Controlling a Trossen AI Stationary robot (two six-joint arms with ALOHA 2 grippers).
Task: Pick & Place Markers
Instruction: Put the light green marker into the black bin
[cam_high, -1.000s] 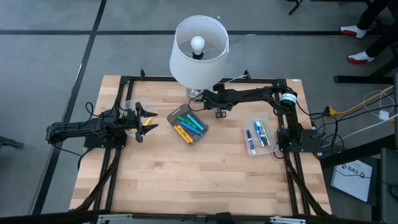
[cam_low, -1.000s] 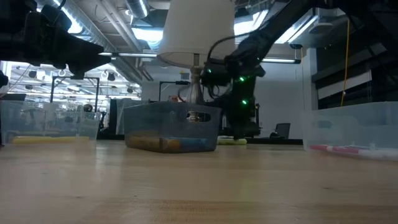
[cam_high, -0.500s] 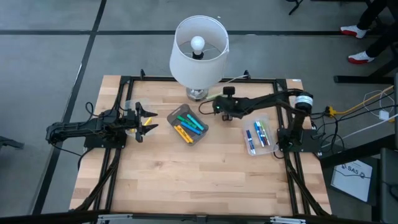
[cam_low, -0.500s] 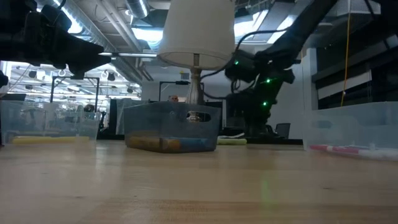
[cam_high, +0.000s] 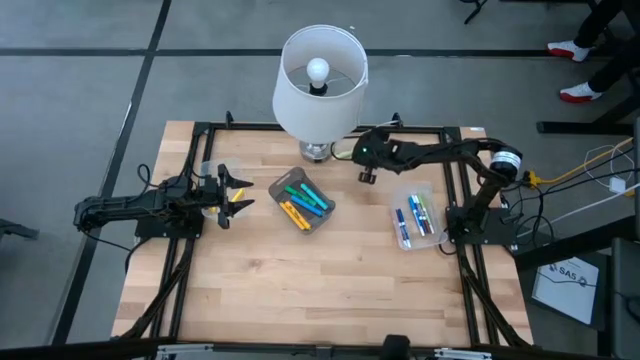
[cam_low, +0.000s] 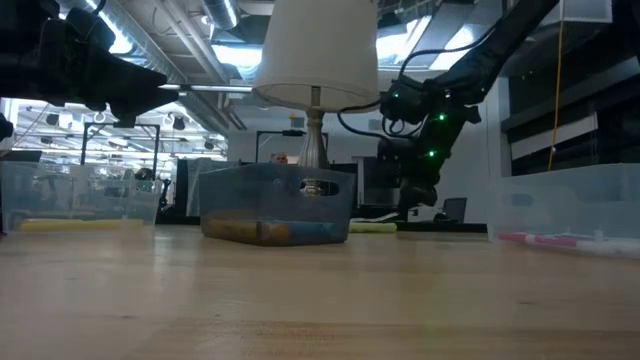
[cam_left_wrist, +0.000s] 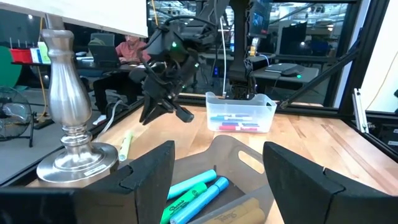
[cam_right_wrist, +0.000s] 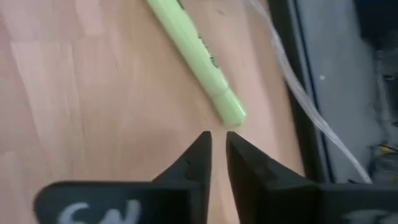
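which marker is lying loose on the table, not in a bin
The yellow-green highlighter by the lamp base: it lies bare on the wood just ahead of the right gripper, while the other markers sit in clear bins.

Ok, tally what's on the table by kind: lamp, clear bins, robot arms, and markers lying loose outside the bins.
Lamp: 1
Clear bins: 3 (centre, right, left)
Robot arms: 2 (left, right)
Loose markers: 1, a yellow-green highlighter by the lamp
Total: 7
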